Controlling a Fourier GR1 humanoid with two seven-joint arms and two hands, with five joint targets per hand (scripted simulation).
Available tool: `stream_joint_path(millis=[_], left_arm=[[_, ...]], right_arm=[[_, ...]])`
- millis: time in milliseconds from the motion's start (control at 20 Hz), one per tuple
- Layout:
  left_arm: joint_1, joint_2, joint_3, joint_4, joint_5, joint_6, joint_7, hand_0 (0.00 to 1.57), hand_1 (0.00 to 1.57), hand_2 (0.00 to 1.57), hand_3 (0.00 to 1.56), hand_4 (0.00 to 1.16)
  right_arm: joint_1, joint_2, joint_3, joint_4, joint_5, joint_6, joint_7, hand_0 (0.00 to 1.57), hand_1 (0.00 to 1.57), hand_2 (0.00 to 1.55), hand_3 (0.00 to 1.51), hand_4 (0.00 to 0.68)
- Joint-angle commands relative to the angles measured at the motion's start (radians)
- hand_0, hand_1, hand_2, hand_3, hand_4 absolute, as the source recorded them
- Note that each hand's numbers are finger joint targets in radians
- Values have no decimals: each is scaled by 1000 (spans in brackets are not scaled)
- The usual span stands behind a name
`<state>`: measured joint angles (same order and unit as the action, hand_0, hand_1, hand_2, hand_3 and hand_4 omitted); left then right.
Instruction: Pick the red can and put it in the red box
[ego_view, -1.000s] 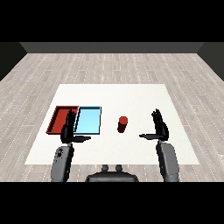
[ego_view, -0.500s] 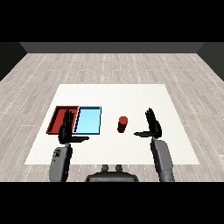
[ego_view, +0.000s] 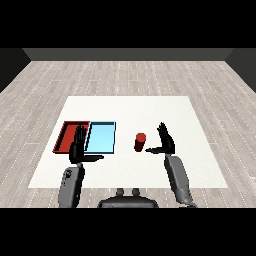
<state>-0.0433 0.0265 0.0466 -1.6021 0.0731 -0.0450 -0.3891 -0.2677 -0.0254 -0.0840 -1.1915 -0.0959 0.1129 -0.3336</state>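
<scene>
Red can (ego_view: 140, 142) is stood upright mid-table, probably light and rigid; its side wall is offered to the right robot hand (ego_view: 166, 143), spread just beside it.

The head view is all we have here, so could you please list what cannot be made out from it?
- Red tray: its near right corner sits behind the left hand.
- Red can: too small to read any label, and its far side faces away.
- Right hand: whether its thumb touches the can is not clear from this angle.
- Light blue tray: wall height cannot be judged from above.
</scene>
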Motion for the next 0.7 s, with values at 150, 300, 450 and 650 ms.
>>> stream_joint_path(millis=[150,300,450,650], left_arm=[[7,19,25,24,28,-27,-40,0,0,0,0,0],[31,-7,-16,-38,1,6,7,0,0,0,0,0],[42,9,1,-56,19,-3,19,0,0,0,0,0],[53,-17,-8,5,23,-9,-47,0,0,0,0,0]], right_arm=[[-84,23,7,140,-10,-4,-30,0,0,0,0,0],[-61,25,144,183,-109,-81,-88,0,0,0,0,0],[-94,20,29,160,-71,-2,-25,0,0,0,0,0],[-152,25,32,319,-83,-4,-113,0,0,0,0,0]])
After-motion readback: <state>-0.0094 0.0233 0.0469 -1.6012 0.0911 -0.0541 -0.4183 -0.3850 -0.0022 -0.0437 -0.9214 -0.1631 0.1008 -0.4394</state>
